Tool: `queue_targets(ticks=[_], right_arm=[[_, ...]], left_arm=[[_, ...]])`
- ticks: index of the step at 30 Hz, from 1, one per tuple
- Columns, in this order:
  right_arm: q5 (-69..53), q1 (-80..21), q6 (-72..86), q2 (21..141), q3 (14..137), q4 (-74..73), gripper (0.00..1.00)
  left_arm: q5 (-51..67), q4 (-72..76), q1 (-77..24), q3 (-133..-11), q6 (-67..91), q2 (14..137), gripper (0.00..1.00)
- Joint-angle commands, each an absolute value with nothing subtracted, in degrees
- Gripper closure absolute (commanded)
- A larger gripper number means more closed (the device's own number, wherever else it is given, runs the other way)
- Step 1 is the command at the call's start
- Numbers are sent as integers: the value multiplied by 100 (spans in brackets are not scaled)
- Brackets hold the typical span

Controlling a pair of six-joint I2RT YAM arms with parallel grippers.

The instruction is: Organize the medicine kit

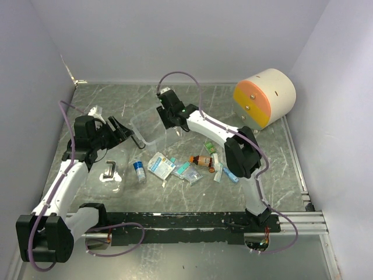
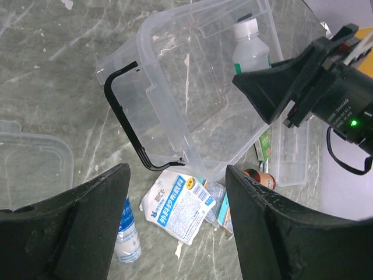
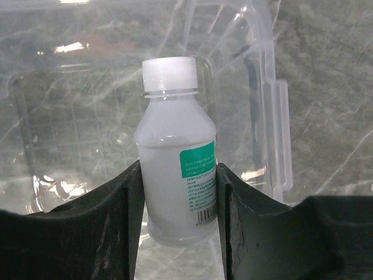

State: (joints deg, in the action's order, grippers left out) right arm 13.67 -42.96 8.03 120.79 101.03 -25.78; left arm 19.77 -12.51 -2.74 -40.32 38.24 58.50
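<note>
Right fingers (image 3: 111,216): clamped on the labelled lower half of a white bottle (image 3: 175,151).
Right gripper (image 1: 169,114): at the far end of the box (image 1: 147,127). Whether the bottle is inside the rim or just over it, I cannot tell.
Left gripper (image 2: 178,181): spread wide, holding nothing, near the box's left side.
Step, as I judge it: seat the bottle in the box. I go in slowly, stay off the walls and let go only once the bottle rests.
Right wrist view only: grip, label.
Top and left wrist views: lid (image 1: 111,173) and packets (image 1: 161,164) on the box's near side.
</note>
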Motion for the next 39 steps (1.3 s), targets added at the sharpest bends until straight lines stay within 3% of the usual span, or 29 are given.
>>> queue_targets(ticks=[1,14,31,39], right_arm=[[1468,-4265,550,12465,10892,-3006,70],[1252,-4204,505,13007,11492,-3627,69],[1515,-4162,713,12874,11140,-3993,67],[1793,-4159,693,13391,11783,-4465,62]], left_arm=[[2026,-1176,-316,-4104,3722,5724,22],[2124,-1072,-402,-4088,3719,5933,22],[2135,-1291,-439,-4185,3484,6053,22],[2075,-1338,-448,-4193,3471,6052,26]])
